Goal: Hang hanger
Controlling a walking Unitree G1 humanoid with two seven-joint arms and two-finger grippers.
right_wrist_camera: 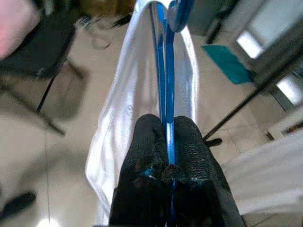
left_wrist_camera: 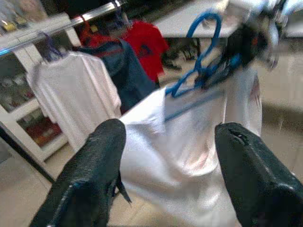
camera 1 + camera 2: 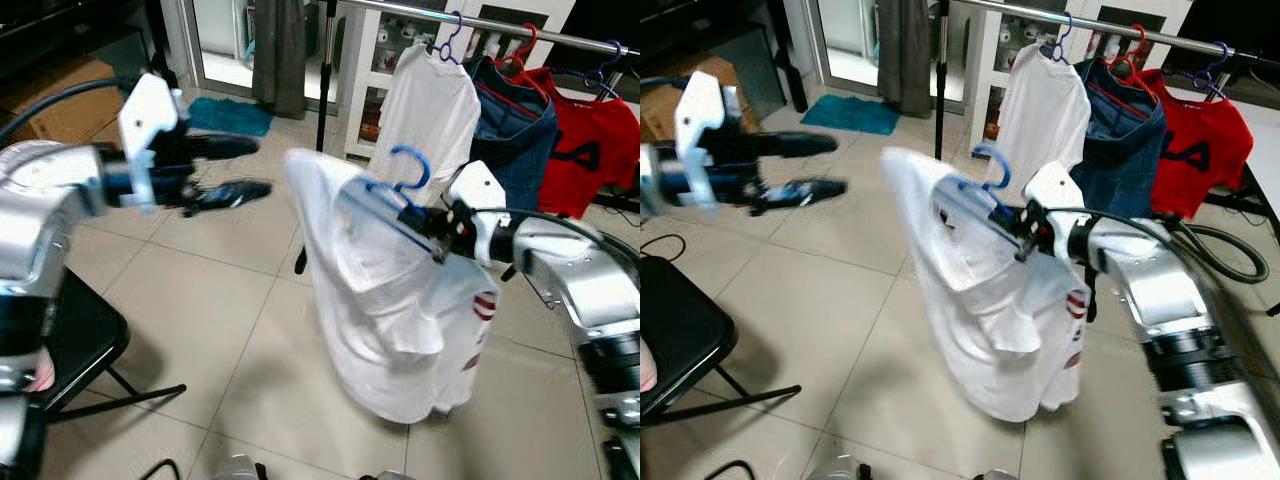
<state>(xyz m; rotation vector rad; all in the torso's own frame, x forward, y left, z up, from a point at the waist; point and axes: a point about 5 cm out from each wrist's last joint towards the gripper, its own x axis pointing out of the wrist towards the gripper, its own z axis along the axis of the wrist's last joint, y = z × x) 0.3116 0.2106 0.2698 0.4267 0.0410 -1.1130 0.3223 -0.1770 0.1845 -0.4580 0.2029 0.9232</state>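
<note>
A blue hanger (image 3: 405, 190) carries a white shirt (image 3: 385, 320) that droops towards the tiled floor. My right gripper (image 3: 438, 243) is shut on the hanger's blue bar (image 1: 165, 104), holding it in the air in front of me. The hook (image 3: 412, 160) points up, below and short of the metal clothes rail (image 3: 500, 25) at the back. My left gripper (image 3: 238, 168) is raised at the left, open and holding nothing, well apart from the shirt; its fingers (image 2: 90, 184) frame the hanger in the left wrist view.
On the rail hang a white shirt (image 3: 435, 110), a dark blue garment (image 3: 515, 135) and a red shirt (image 3: 590, 150). The rail's black stand (image 3: 322, 90) rises behind the held shirt. A black chair (image 3: 70, 345) stands at the near left, a teal mat (image 3: 230, 115) beyond.
</note>
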